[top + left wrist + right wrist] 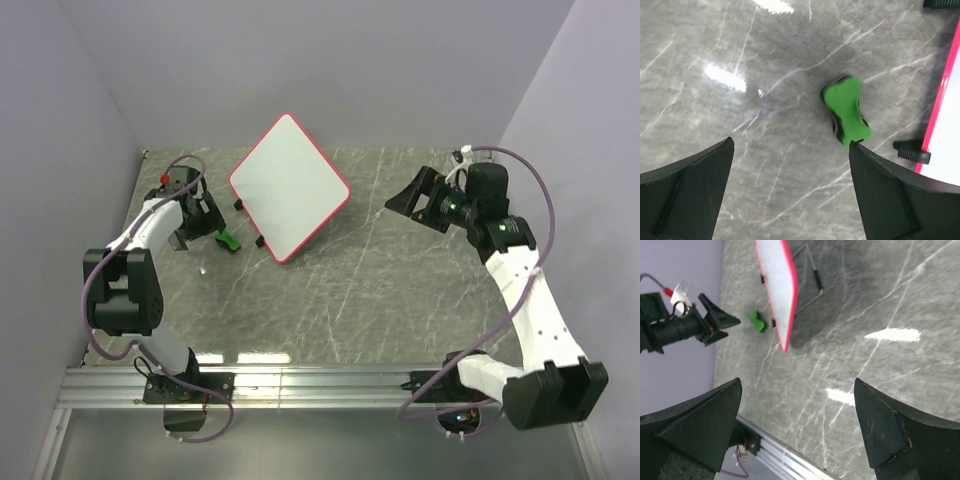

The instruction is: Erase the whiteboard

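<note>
The whiteboard (pixel 289 186) stands tilted on small black feet at the back middle of the table, white with a red-pink rim and no marks showing. Its edge shows in the left wrist view (pixel 946 107) and it shows at a slant in the right wrist view (pixel 777 285). A small green block (pixel 229 240) lies on the table left of the board, also in the left wrist view (pixel 846 111) and the right wrist view (pixel 757 321). My left gripper (pixel 200 222) is open and empty just left of the block (pixel 790 147). My right gripper (pixel 408 197) is open and empty, right of the board (pixel 797 387).
The grey marble table (pixel 380 290) has lilac walls on the left, back and right. An aluminium rail (pixel 300 385) runs along the near edge. A wire stand (pixel 810 275) props the board from behind.
</note>
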